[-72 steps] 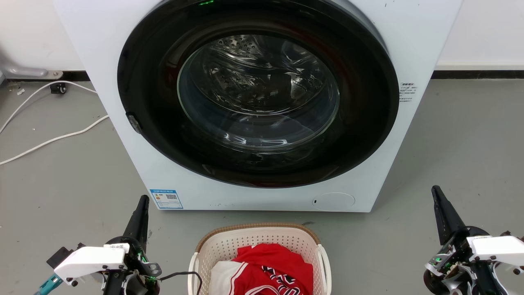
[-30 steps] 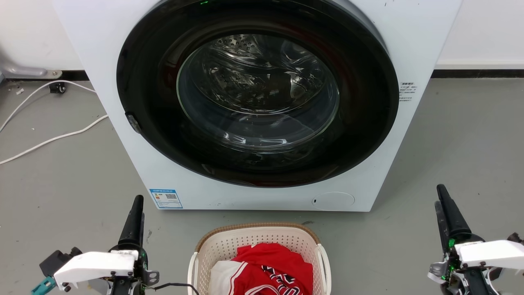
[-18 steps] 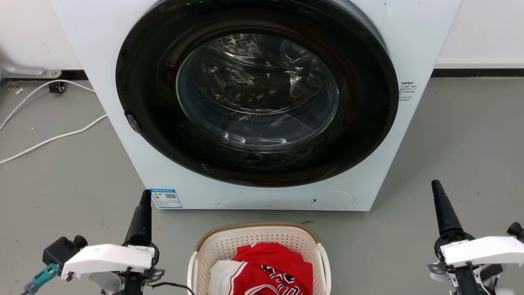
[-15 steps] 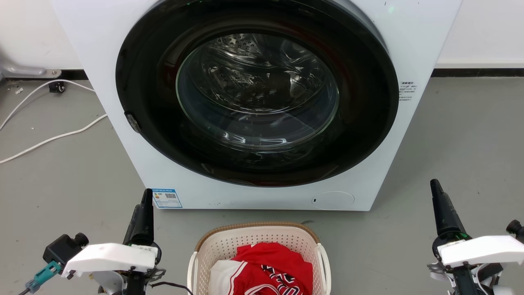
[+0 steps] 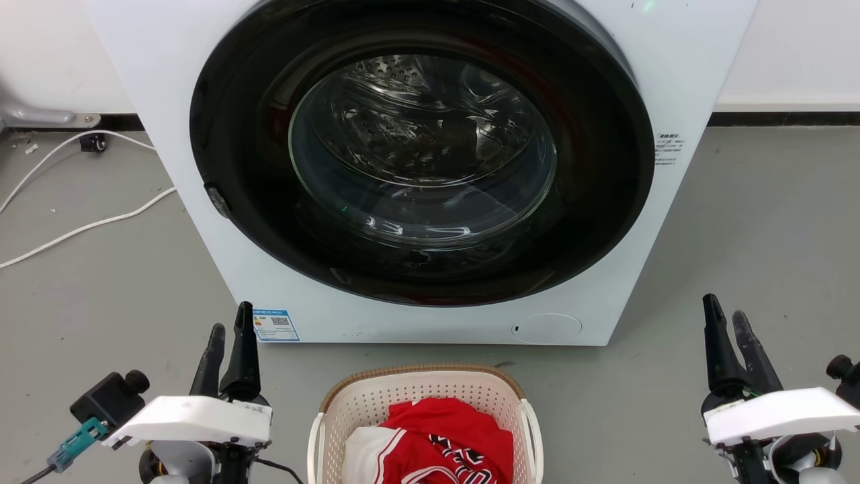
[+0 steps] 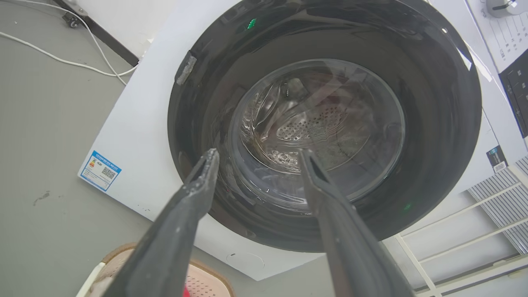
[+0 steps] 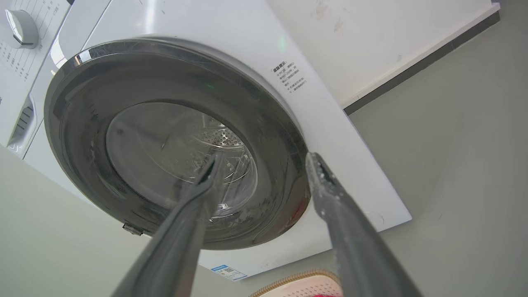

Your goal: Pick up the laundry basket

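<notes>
Grey floor (image 5: 101,302), laundry basket (image 5: 423,371) — partly cropped

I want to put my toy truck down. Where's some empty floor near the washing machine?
Bare grey floor lies right of the washing machine, up to the wall, and between the laundry basket and the right hand. Left of the machine, white cables cross the floor. The strip between machine and basket is narrow.

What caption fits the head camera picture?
Open left claw and right claw flank the laundry basket before the washing machine.
</notes>
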Motion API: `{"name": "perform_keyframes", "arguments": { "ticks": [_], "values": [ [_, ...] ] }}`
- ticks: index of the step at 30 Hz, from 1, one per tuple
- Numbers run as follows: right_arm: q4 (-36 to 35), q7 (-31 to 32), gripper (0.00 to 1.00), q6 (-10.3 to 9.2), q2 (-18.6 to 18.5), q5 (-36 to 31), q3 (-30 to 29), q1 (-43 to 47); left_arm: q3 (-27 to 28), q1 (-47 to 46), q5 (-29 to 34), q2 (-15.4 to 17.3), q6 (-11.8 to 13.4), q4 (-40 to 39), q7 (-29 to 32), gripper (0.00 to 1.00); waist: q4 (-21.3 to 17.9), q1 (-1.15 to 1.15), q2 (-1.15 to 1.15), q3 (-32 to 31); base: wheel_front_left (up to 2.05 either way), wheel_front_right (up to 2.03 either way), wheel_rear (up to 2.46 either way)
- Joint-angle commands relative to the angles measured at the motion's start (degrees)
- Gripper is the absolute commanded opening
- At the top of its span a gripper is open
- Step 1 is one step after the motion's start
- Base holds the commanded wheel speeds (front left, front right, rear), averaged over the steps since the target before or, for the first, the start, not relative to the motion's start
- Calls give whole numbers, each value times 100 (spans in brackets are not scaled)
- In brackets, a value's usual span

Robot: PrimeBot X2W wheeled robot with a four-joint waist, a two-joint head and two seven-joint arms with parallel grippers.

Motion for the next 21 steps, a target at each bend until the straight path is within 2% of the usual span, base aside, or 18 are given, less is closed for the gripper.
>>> {"name": "perform_keyframes", "arguments": {
  "ticks": [1, 7, 21],
  "values": [
    [-115, -54, 100, 0, -19, -219, 3, -16, -22, -20, 205, 17, -45, -117, -63, 100, 1, 0, 0, 0, 0, 0, 0],
    [-197, -220, 100, 0, -21, -869, 22, 37, -79, 28, 895, 18, -76, -200, -225, 100, -2, 0, 0, 4, 0, 0, 0],
    [-315, -445, 100, 0, -24, -1912, 89, 128, -123, 104, 1931, 20, -5, -161, -455, 100, 1, 0, 0, 1, 0, 0, 0]
  ]
}}
